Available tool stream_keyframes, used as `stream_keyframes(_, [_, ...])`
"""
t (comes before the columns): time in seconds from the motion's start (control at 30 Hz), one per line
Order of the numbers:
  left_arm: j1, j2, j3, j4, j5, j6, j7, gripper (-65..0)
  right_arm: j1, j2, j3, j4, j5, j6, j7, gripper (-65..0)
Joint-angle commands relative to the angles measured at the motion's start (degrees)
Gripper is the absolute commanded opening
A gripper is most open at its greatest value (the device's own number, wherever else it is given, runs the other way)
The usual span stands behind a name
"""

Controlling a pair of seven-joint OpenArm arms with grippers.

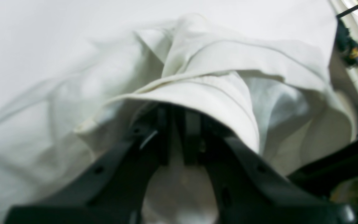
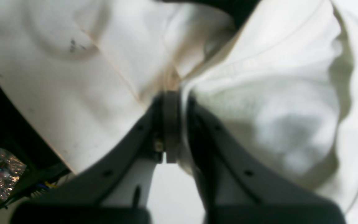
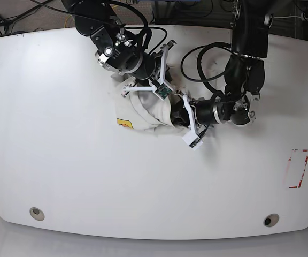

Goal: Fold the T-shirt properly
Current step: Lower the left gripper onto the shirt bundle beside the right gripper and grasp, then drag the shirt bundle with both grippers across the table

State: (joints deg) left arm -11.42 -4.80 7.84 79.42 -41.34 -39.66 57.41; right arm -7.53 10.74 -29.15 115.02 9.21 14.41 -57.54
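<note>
The cream T-shirt (image 3: 143,110) lies bunched in a wrinkled heap at the back middle of the white table (image 3: 63,150), with a small yellow patch (image 3: 124,122) at its left edge. My right gripper (image 3: 139,88) comes down on the heap's back edge. In the right wrist view its jaws (image 2: 174,99) are shut on a pinch of cloth (image 2: 259,109). My left gripper (image 3: 176,115) reaches in from the right. In the left wrist view its fingers (image 1: 177,124) stand close together under a thick hemmed fold (image 1: 228,62), with cloth between them.
Black cables (image 3: 197,59) loop over the table behind the shirt. A red-outlined rectangle (image 3: 297,168) is marked near the table's right edge. Two round holes (image 3: 35,212) (image 3: 270,220) sit near the front edge.
</note>
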Motion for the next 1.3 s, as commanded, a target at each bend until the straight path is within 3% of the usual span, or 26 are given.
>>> stream_keyframes(0.0, [-1.8, -1.1, -0.1, 4.7, -0.5, -0.3, -1.8, -60.7, 0.5, -0.2, -0.1, 1.0, 0.3, 0.0, 1.1, -65.0])
stream_keyframes(0.1, [-2.0, -2.1, 0.0, 6.9, 1.2, -0.3, -1.8, -60.4, 0.5, -0.7, -0.2, 1.2, 0.9, 0.0, 1.1, -65.0])
stream_keyframes(0.33, [-3.7, -4.7, -0.1, 11.9, 5.2, -0.3, -1.8, -60.4, 0.9, -5.1, -0.2, 1.3, 0.5, 0.4, 1.1, -65.0])
stream_keyframes(0.63, [-7.6, -9.5, -0.5, 12.2, 5.2, -0.3, -1.9, -60.4, 5.5, -10.2, -4.7, 1.0, 0.9, 0.1, 1.0, -64.8])
stream_keyframes(0.83, [-8.5, -11.2, -4.5, 12.8, 5.2, -0.3, -1.7, -60.3, 7.1, -14.7, -6.3, 0.8, 0.9, 0.1, 0.8, -64.4])
stream_keyframes(1.27, [-9.6, -15.8, -7.0, 10.2, 5.1, -0.3, -1.8, -59.9, 13.2, -19.5, -9.8, -11.2, 0.9, -0.1, 1.1, -64.2])
